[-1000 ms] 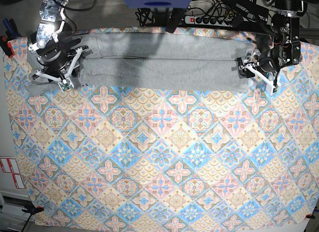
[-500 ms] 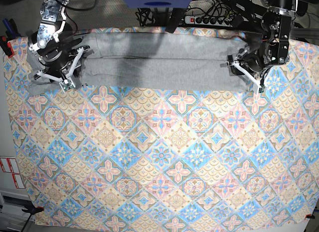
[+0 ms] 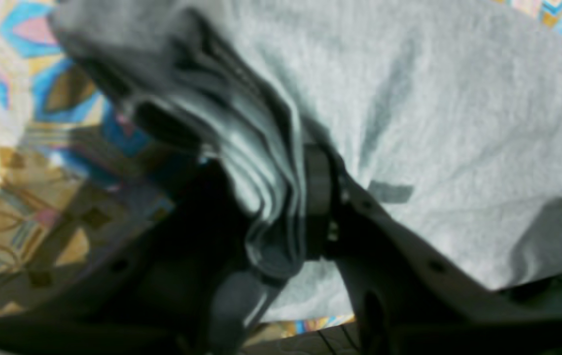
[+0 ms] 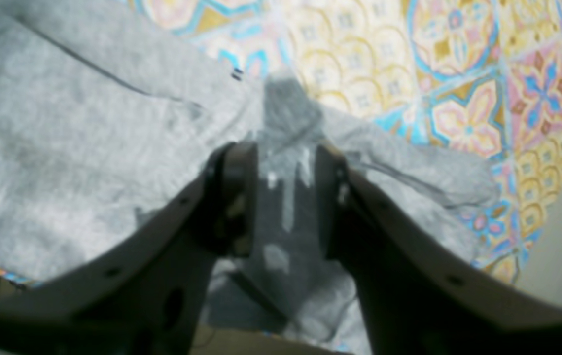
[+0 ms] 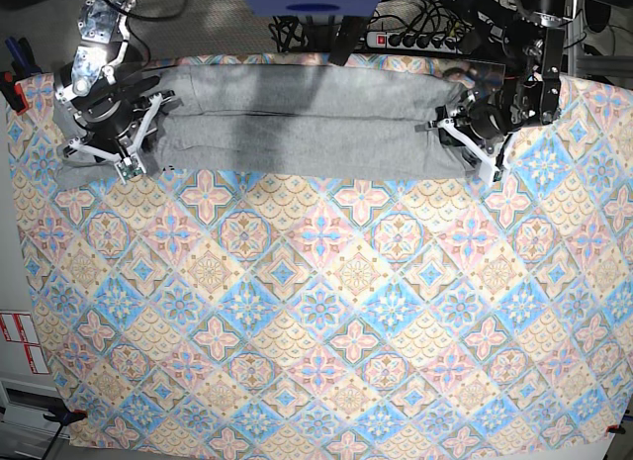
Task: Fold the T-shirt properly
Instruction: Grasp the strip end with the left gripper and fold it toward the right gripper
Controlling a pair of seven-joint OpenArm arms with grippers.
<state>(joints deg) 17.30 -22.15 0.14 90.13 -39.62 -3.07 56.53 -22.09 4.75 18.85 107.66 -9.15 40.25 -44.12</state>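
Only the left pincer pinches the T-shirt [image 5: 307,124]; the right pincer [image 4: 283,197] is part open and empty; no readable writing.

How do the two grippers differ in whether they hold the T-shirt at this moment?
The left gripper pinches a thick bunch of stacked folds of the T-shirt between its fingers; the right gripper holds no cloth, with its jaws wider apart. In the base view, the left gripper is at the shirt's right end and the right gripper at its left end. Only the left one grips cloth just above the patterned tablecloth.
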